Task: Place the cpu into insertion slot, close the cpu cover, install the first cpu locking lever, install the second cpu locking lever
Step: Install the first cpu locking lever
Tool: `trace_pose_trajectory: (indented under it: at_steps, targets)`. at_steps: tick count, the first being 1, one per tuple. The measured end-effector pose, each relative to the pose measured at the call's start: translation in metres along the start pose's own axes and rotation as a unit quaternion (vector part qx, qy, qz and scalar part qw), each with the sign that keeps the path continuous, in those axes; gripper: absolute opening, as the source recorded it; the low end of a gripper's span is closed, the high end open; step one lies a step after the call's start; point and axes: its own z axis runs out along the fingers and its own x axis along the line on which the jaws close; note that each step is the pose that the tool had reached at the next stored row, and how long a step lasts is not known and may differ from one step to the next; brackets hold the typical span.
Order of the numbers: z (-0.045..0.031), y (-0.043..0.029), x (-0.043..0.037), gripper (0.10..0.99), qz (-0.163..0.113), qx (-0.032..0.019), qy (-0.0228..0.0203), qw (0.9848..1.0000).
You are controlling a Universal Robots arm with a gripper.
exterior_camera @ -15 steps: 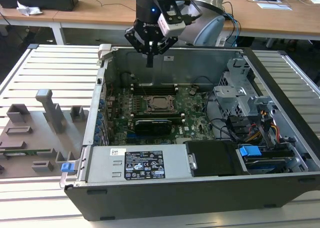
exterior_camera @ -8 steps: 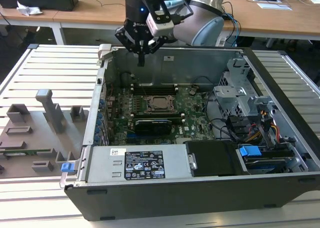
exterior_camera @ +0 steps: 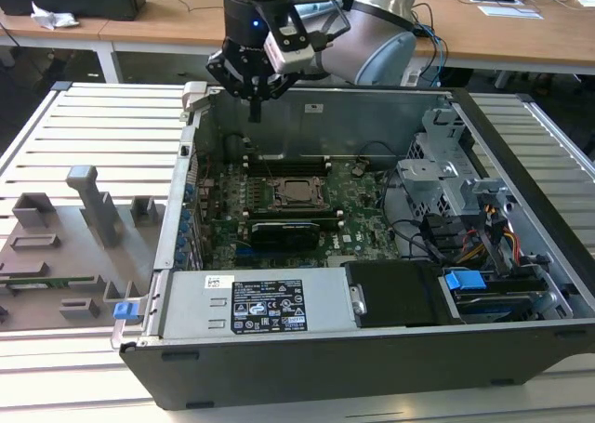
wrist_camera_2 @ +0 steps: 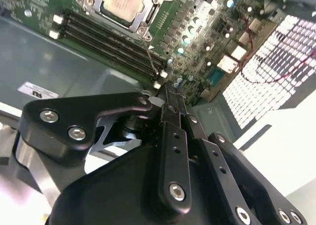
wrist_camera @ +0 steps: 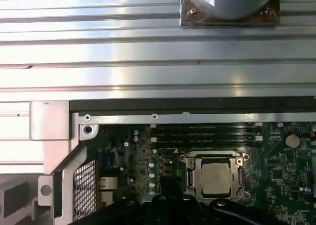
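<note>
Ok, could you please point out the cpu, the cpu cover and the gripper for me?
cpu point(wrist_camera: 216, 178), first wrist view, middle of its metal top.
cpu cover point(wrist_camera: 213, 158), first wrist view, one bar of its frame.
gripper point(exterior_camera: 255, 114), exterior view, its fingertips.

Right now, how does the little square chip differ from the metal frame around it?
The cpu is a solid, dull grey-beige square; the cpu cover is a shinier, thin frame with a square opening. The cpu sits in the middle; the cpu cover rings it. Both look metallic and lie flat on the green board.
</note>
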Motion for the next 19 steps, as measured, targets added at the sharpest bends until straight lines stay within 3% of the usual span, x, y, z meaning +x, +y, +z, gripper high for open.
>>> trace_pose_trajectory:
  at_steps: [1, 9, 19]
  targets:
    - [0.0009, 0.0000, 0.0000, 0.106, -0.014, 0.0008, 0.0008, 0.9999]
    - [0.0143, 0.0004, 0.0053, 0.106, -0.016, 0.0016, 0.0009, 0.9999]
    - [0.0421, -0.0010, 0.0057, 0.106, -0.016, 0.0017, 0.0009, 0.9999]
